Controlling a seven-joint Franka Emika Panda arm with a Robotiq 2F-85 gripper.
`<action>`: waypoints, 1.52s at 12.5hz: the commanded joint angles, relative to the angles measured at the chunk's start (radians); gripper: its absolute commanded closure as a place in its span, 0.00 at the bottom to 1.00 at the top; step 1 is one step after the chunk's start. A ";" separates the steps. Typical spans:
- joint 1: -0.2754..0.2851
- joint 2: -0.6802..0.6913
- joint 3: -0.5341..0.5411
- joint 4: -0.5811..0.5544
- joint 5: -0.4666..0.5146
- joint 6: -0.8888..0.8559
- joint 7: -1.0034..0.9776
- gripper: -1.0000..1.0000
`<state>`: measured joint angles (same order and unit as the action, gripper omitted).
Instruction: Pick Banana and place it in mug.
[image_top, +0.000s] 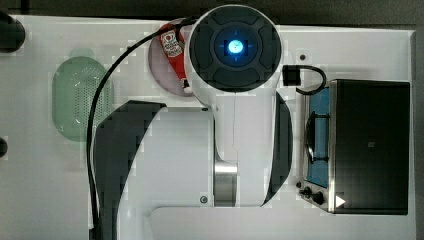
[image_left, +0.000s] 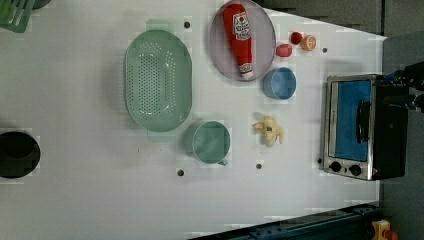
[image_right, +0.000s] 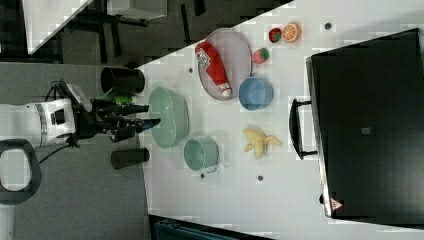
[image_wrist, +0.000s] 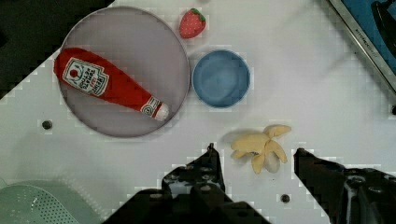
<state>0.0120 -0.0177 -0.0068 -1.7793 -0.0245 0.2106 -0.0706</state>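
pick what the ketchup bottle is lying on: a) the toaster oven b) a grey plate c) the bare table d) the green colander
b: the ketchup bottle lies across a grey plate, with the colander off to the left view's left and the toaster oven far on the left view's right.

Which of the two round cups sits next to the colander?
The teal-green mug, right by the colander rim. The blue cup stands apart, beside the grey plate holding the ketchup bottle.
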 joint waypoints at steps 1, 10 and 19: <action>-0.037 -0.302 -0.028 -0.197 0.005 -0.130 0.041 0.21; -0.035 -0.173 -0.024 -0.487 0.005 0.228 -0.380 0.00; -0.035 0.194 -0.022 -0.662 0.005 0.752 -1.195 0.00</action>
<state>-0.0327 0.1881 -0.0188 -2.4570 -0.0186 0.9009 -1.0938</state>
